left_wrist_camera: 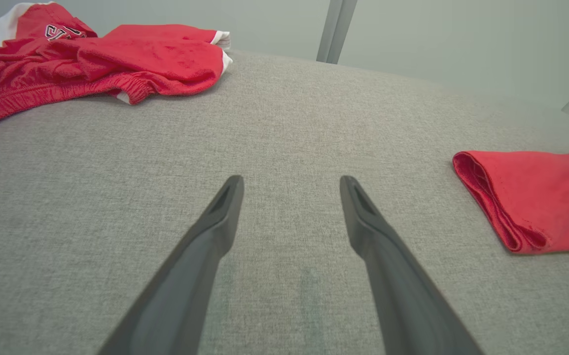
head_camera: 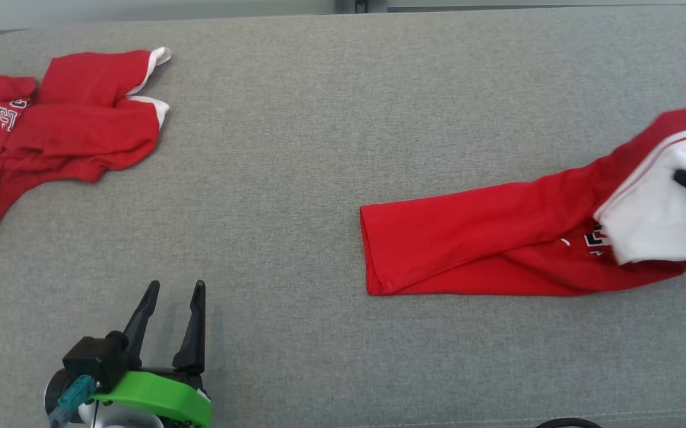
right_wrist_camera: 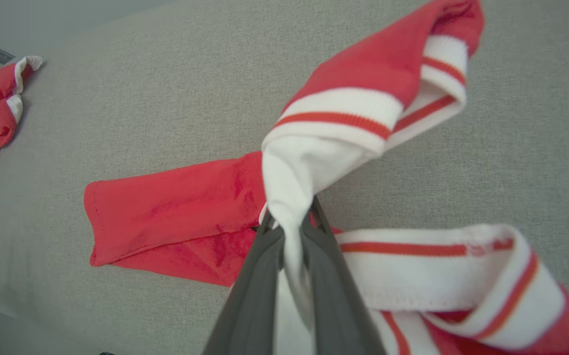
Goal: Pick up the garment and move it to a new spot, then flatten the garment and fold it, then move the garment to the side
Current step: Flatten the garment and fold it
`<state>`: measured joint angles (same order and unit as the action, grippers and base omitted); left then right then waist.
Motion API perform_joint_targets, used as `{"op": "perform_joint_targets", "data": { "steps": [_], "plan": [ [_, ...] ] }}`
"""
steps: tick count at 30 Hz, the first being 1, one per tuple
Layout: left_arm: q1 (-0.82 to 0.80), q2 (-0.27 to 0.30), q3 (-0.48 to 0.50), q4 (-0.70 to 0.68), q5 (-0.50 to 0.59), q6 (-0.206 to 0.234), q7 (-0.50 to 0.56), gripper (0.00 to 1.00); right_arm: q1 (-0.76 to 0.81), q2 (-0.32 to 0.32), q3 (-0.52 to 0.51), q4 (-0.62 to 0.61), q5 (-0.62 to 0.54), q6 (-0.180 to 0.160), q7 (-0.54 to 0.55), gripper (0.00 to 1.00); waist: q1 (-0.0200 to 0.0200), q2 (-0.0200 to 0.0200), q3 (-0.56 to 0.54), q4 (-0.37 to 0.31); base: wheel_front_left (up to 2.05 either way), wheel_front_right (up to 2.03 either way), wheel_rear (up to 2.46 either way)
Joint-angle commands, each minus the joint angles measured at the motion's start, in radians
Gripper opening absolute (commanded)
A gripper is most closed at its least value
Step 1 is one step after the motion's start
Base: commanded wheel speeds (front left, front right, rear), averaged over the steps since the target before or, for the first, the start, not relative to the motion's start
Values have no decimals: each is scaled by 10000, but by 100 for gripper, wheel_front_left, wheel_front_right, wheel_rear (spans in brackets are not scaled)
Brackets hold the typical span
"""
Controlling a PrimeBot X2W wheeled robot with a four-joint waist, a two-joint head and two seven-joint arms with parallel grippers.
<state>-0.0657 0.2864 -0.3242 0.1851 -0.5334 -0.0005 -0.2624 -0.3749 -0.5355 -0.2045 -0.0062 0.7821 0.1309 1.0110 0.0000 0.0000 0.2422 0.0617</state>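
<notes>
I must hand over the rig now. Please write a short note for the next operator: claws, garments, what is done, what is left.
Left claw: open, empty, over the gray surface.
Right claw: shut on the white striped end of the red garment, that end lifted; the rest lies on the surface.
Second red garment: crumpled, far left.
Done: grasp.
To do: finish the fold, set aside.

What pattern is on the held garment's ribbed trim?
The ribbed trim is white with a thin red stripe, clearest in the right wrist view.
</notes>
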Motion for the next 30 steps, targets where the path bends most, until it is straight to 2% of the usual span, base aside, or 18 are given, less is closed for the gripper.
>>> {"op": "perform_joint_targets", "data": {
  "steps": [1,5,9,13,19,23,30],
  "plan": [
    [198,-87,67,-22,107,-20,-26,100,71,106,223,-361,116,-3,66,0,0,0,-56,-280,0,0,0],
    [245,-242,269,-37,219,-59,-28,100,157,664,1526,-1635,448,-3,173,0,0,0,-108,-577,0,0,0],
    [197,-411,357,-24,355,-153,-28,100,1,1307,2634,-1799,23,-3,-307,0,0,0,-46,-768,0,0,0],
    [133,-482,344,101,474,-289,-26,100,-242,2171,3395,-954,-865,-3,-1311,0,0,0,52,-831,0,0,0],
    [-39,-609,331,403,603,-460,-28,100,-577,3424,4189,975,-1875,-3,-2747,0,0,0,131,-717,0,0,0],
    [-104,-681,305,604,645,-557,-28,100,-772,3842,4700,1907,-2096,-3,-3330,0,0,0,73,-580,0,0,0],
    [-5,-770,374,796,717,-633,-26,100,-1168,4145,5158,2903,-2047,-3,-4017,0,0,0,-170,-442,0,0,0]
  ]
}}
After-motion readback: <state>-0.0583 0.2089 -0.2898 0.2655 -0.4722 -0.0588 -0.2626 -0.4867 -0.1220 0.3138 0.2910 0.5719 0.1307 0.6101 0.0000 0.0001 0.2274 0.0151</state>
